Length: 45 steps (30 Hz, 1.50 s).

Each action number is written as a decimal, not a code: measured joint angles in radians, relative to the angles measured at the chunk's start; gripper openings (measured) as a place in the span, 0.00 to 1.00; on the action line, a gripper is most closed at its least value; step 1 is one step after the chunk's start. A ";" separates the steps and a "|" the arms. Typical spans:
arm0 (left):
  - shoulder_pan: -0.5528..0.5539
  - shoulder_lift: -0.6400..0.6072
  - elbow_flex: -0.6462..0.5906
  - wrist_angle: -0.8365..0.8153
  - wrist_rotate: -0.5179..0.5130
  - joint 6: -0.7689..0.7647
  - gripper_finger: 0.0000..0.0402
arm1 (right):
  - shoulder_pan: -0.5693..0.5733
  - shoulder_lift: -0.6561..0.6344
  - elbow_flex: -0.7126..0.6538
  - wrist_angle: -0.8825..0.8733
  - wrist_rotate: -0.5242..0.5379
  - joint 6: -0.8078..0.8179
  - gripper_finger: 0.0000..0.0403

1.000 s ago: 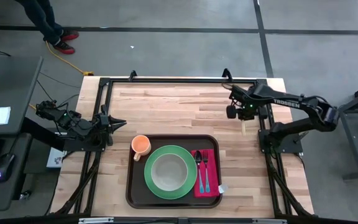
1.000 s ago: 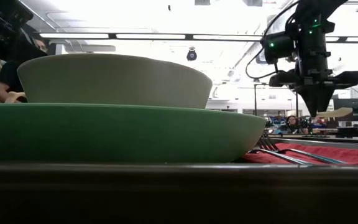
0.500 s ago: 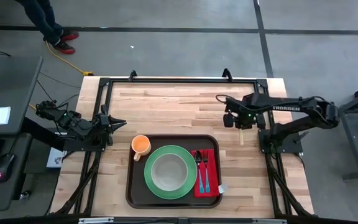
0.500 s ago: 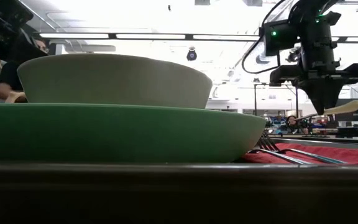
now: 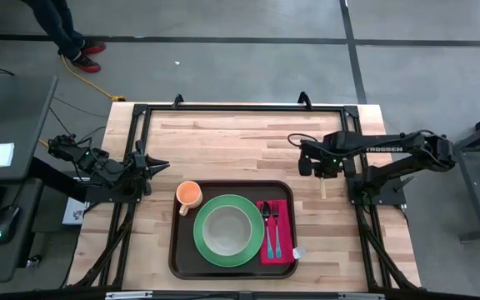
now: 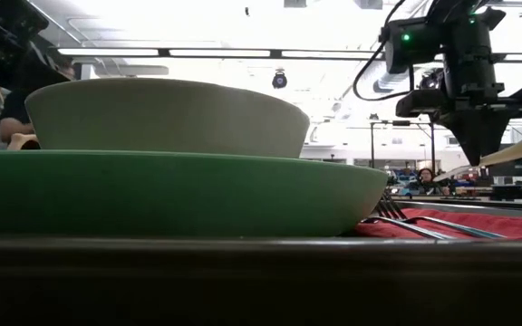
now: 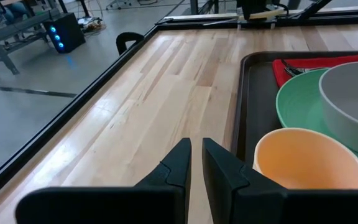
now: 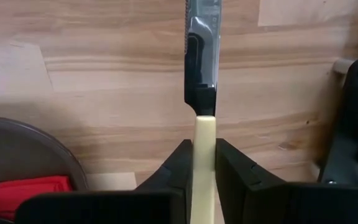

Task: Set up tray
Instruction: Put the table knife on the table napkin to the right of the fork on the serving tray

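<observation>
My right gripper (image 5: pixel 324 169) hovers over the bare wood to the far right of the tray and is shut on a knife with a cream handle (image 5: pixel 324 188) and a serrated metal blade (image 8: pixel 202 43). The dark brown tray (image 5: pixel 176 250) carries a green plate (image 5: pixel 203 247) with a grey bowl (image 5: pixel 227 227), a red napkin (image 5: pixel 282 250) bearing a spoon and a fork, and an orange cup (image 5: pixel 188 194) in its far-left corner. My left gripper (image 7: pixel 196 163) waits slightly open at the table's left edge, just left of the cup (image 7: pixel 309 163). My right gripper pinches the knife's cream handle (image 8: pixel 204 132) between its two fingers, close to where the blade begins. The fingers come from above, pointing down, and lie across the knife. The knife is lifted clear of the table, nearly level, with its handle end (image 6: pixel 513 151) tilted a little upward.
Bare wood lies far of the tray and on its right. A black frame (image 5: pixel 240 107) runs along the table's far edge and sides. The right arm's base (image 5: pixel 373 187) stands at the right edge. A person's legs (image 5: pixel 65 29) show on the floor beyond the table's far-left corner.
My right gripper has carried the knife toward the table's near edge, closer to the tray's far-right corner. The knife's handle end has tipped up a little. The fingers have stayed shut on it.
</observation>
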 joint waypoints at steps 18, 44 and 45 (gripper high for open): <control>0.000 0.000 0.000 0.000 -0.001 0.000 0.17 | 0.118 0.000 0.000 0.052 -0.013 0.137 0.10; 0.000 0.000 0.000 0.000 -0.002 0.000 0.17 | 0.378 0.060 0.000 0.360 -0.049 0.399 0.08; 0.000 0.000 0.000 0.002 -0.003 0.000 0.17 | 0.386 0.072 0.001 0.381 -0.051 0.404 0.09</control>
